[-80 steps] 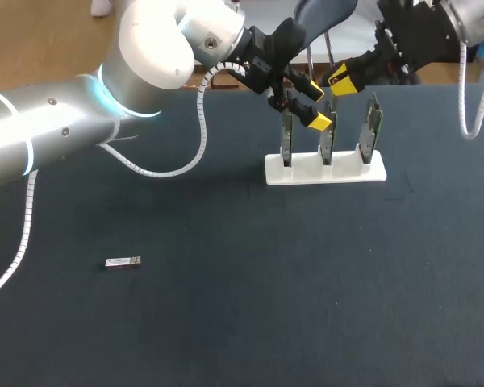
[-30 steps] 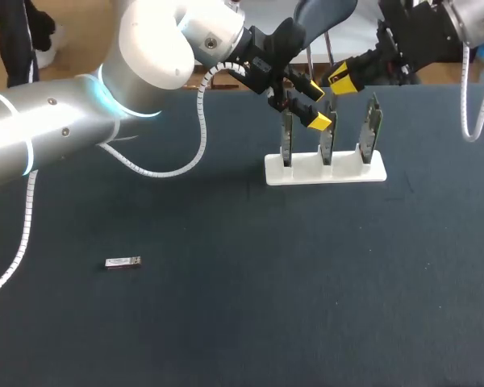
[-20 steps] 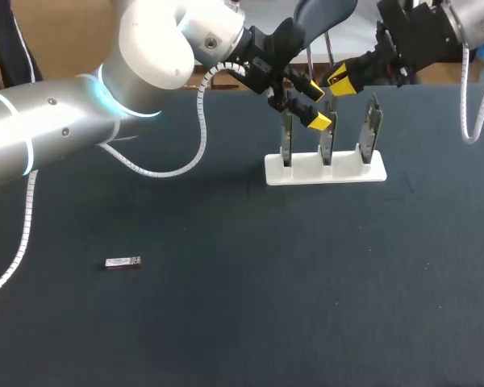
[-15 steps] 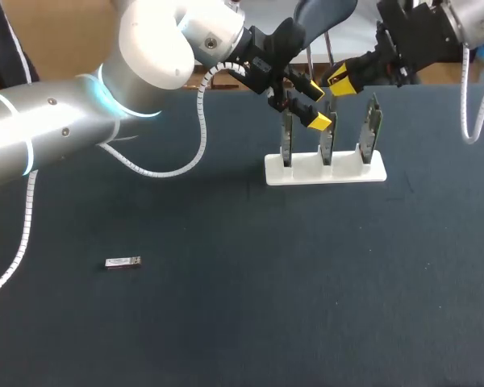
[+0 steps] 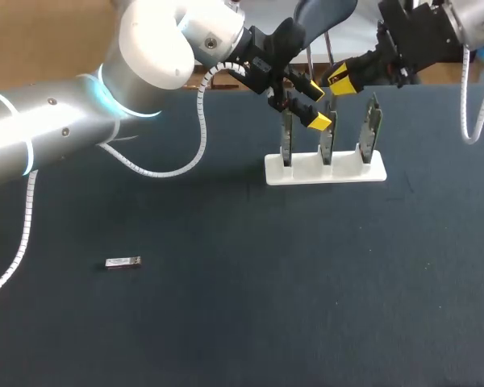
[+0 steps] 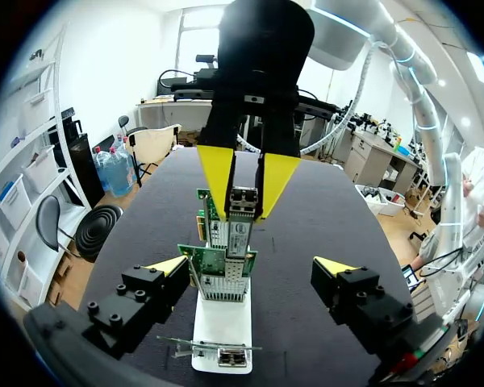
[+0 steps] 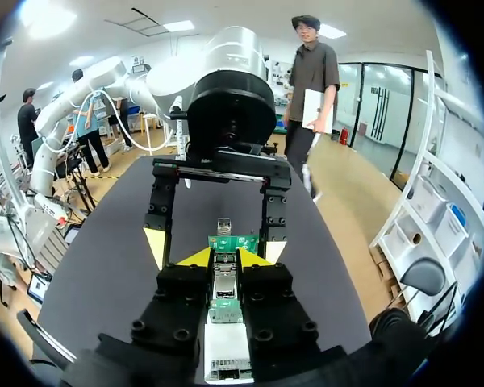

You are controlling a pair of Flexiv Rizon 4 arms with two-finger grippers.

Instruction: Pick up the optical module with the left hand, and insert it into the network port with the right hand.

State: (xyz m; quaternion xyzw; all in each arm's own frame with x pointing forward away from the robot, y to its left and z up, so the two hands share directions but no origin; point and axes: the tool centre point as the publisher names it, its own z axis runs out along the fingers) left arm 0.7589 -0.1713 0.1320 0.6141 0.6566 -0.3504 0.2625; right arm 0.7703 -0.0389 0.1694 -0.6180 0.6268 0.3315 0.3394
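Observation:
A silver optical module (image 6: 241,206) is pinched between the yellow fingertips of my right gripper (image 6: 244,193), just above the green network card (image 6: 218,260) on the white stand (image 6: 223,329). From the right wrist view the same module (image 7: 224,284) sits between my right gripper (image 7: 224,260) fingers, in line with the card (image 7: 232,242). My left gripper (image 6: 250,266) is open, its tips either side of the cards, touching nothing. From above, the left gripper (image 5: 316,105) and right gripper (image 5: 339,83) face each other over the stand (image 5: 339,171).
Three upright cards stand in the white base near the table's far edge. A second small silver module (image 5: 123,262) lies flat on the dark cloth at the front left, far from both arms.

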